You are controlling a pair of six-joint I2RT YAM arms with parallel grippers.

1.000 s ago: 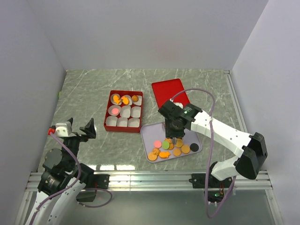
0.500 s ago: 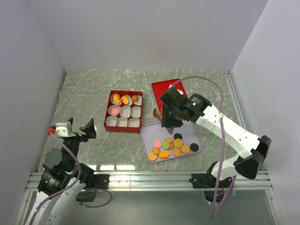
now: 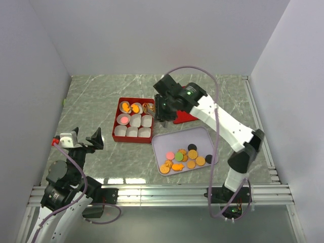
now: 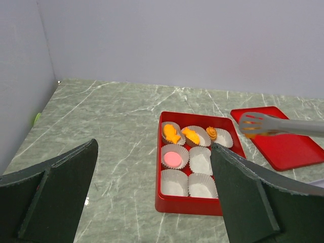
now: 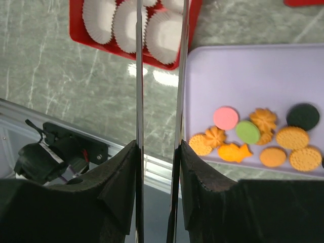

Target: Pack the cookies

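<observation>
Orange cookie [image 4: 249, 134] pinched in tongs [image 4: 288, 126], R gripper [image 5: 158, 152] squeezed on them, hangs by far-right cup [image 4: 215, 135] of red box [image 4: 187, 206]; empty cups [image 4: 201, 161] lie left and toward bench near edge.

Glossy, stone-veined bench [image 3: 96, 101]. Smooth, shiny red plastic box [image 4: 161, 195] with pleated white paper cups [image 4: 200, 161]. Matt, smooth pale-lilac tray [image 5: 243, 76]. Bright polished metal tongs [image 4: 293, 127]. Matt black plastic fingers [image 4: 61, 192], faintly ridged. Dry, matt cookies [image 5: 298, 158], some grainy, some ribbed.

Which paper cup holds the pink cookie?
The left cup in the red box's middle row; the far row's three hold orange cookies, the other five are empty.
</observation>
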